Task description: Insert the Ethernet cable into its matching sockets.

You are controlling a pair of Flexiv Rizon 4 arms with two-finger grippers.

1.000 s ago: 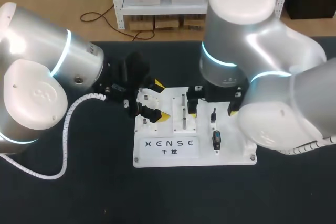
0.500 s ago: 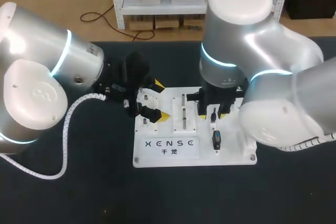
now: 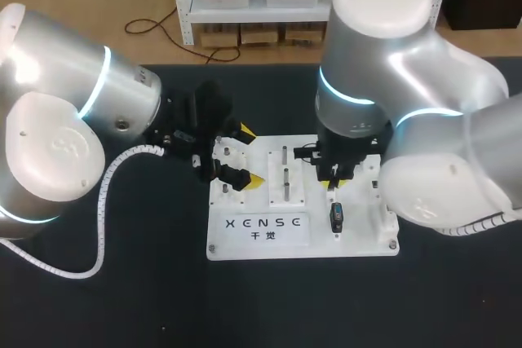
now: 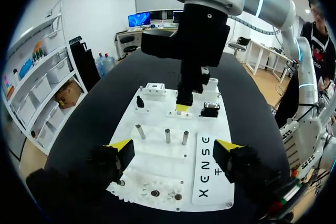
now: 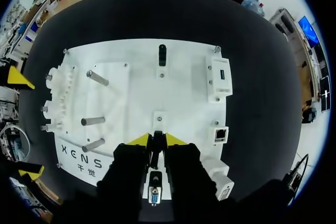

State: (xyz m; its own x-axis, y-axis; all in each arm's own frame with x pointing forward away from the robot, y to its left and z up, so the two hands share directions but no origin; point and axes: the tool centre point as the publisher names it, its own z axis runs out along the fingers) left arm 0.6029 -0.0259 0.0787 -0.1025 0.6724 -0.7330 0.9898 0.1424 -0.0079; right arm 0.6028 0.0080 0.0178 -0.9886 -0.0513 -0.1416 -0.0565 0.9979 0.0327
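A white board [image 3: 359,238] [image 5: 131,77] lies in the middle of the dark table. A thin black plug [image 5: 156,144] stands upright on it. My right gripper [image 5: 157,140] [image 3: 332,175] [image 4: 184,106] points straight down over it, fingers pressed against it from both sides. A small Ethernet socket [image 5: 221,135] sits in a white block beside that gripper, near the board's edge. My left gripper [image 4: 173,148] [image 3: 243,157] hovers over the board's left end, above the small gears [image 4: 157,192], wide open with nothing between its fingers.
Three metal pegs [image 5: 94,120] [image 3: 285,170] stand upright on the board. A blue-faced connector [image 3: 335,216] [image 5: 154,195] sits just under my right gripper. A black connector [image 5: 161,55] and a white socket block [image 5: 219,80] stand farther ahead of it.
My right gripper's fingers, wide apart a second ago, have come together onto the black plug. The left arm has not moved.
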